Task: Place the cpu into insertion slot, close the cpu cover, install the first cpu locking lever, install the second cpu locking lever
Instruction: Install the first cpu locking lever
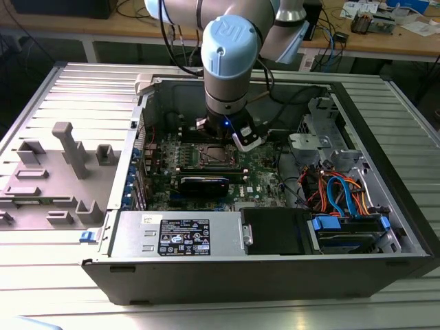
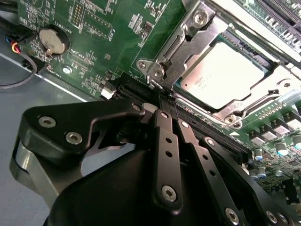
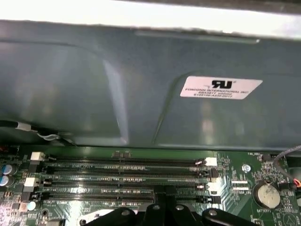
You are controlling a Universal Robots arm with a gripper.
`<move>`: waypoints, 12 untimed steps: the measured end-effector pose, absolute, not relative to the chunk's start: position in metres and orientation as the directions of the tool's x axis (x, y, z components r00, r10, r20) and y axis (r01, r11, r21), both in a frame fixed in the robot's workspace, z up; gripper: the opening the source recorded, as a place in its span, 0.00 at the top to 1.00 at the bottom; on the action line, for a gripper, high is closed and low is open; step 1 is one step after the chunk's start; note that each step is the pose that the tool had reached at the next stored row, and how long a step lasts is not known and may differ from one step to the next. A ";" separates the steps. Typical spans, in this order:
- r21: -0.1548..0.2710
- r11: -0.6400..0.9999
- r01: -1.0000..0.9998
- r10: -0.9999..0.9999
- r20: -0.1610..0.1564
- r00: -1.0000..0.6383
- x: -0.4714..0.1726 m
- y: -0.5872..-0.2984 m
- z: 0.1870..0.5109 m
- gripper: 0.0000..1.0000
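Note:
The cpu (image 2: pixel 221 77), a square chip with a dull silver top, lies in the insertion slot (image 1: pixel 215 157) on the green board. The cpu cover (image 2: pixel 188 35), a metal frame, lies down flat around it. A thin metal locking lever (image 2: pixel 268 96) runs along one side of the cover. My gripper (image 2: pixel 168 104) is shut, its black fingers (image 2: pixel 162 141) pressed together. Their tips sit at the socket's corner, right at the cover's edge, and I see nothing held between them. In the exterior view the arm's wrist (image 1: pixel 223 82) hangs over the socket.
The open computer case (image 1: pixel 385 172) surrounds the board, and its grey wall (image 3: pixel 141 84) stands close behind the long memory slots (image 3: pixel 122 174). A coin battery (image 3: pixel 265 195) sits on the board. A black card (image 1: pixel 204 183), coloured cables (image 1: pixel 340 196) and a grey fixture (image 1: pixel 65 148) lie nearby.

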State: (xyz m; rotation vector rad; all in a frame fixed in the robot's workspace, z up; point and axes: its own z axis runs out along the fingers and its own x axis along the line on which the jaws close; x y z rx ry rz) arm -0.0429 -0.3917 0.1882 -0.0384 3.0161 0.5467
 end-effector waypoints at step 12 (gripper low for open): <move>0.398 0.916 -0.038 -0.007 -0.080 -0.997 -0.043 -0.395 0.188 0.89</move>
